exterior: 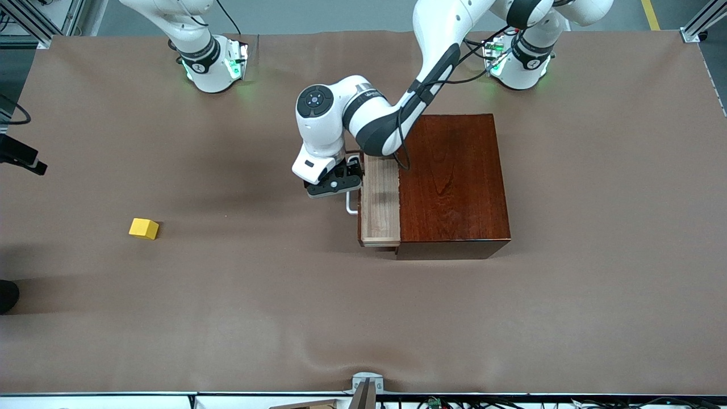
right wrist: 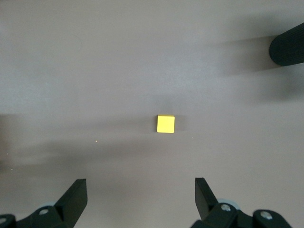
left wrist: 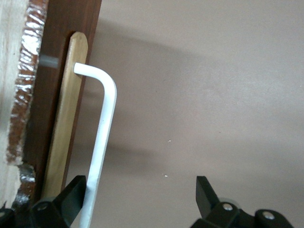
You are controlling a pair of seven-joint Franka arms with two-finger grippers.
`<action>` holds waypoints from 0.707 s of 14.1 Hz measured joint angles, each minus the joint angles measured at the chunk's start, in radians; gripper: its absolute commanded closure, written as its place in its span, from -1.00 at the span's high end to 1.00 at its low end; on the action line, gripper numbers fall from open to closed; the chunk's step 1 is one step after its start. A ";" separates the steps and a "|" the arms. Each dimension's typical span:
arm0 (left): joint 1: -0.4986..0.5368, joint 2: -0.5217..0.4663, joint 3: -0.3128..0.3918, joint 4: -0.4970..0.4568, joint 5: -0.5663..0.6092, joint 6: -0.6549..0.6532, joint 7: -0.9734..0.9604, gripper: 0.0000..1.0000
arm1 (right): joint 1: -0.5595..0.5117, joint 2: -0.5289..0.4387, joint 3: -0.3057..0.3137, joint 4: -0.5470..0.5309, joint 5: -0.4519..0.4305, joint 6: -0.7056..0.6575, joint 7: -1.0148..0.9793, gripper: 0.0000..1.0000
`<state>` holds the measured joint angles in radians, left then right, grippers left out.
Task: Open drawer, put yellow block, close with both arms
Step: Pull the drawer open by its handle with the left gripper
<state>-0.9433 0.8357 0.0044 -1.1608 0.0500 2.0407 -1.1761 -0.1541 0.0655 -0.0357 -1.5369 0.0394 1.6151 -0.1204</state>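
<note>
The drawer stands partly pulled out of the dark mahogany box, toward the right arm's end of the table, and its pale-wood tray shows nothing inside. My left gripper is low at the white bar handle. In the left wrist view the gripper is open, and the handle runs just inside one finger, not clamped. The yellow block lies on the table toward the right arm's end. My right gripper is open and empty high over the block; its fingers show at the left edge of the front view.
The brown table cover spreads around the box and block. A dark rounded object sits at the table edge at the right arm's end; a dark rounded shape shows in the right wrist view.
</note>
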 measured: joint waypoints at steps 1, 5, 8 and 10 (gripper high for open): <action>0.000 0.001 0.000 0.002 -0.001 0.003 -0.005 1.00 | 0.000 0.011 0.000 0.000 0.000 0.000 0.000 1.00; -0.003 0.008 -0.002 0.011 -0.005 0.036 -0.029 1.00 | 0.000 0.071 0.000 -0.002 0.001 0.048 0.000 1.00; -0.006 0.011 -0.002 0.014 -0.006 0.050 -0.039 1.00 | -0.001 0.134 0.000 -0.002 0.001 0.113 0.000 1.00; -0.006 0.011 -0.002 0.019 -0.008 0.049 -0.041 1.00 | -0.001 0.163 0.000 -0.002 0.002 0.123 0.000 1.00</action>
<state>-0.9492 0.8465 0.0024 -1.1421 0.0418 2.0900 -1.2175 -0.1552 0.2289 -0.0357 -1.5391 0.0412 1.7379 -0.1203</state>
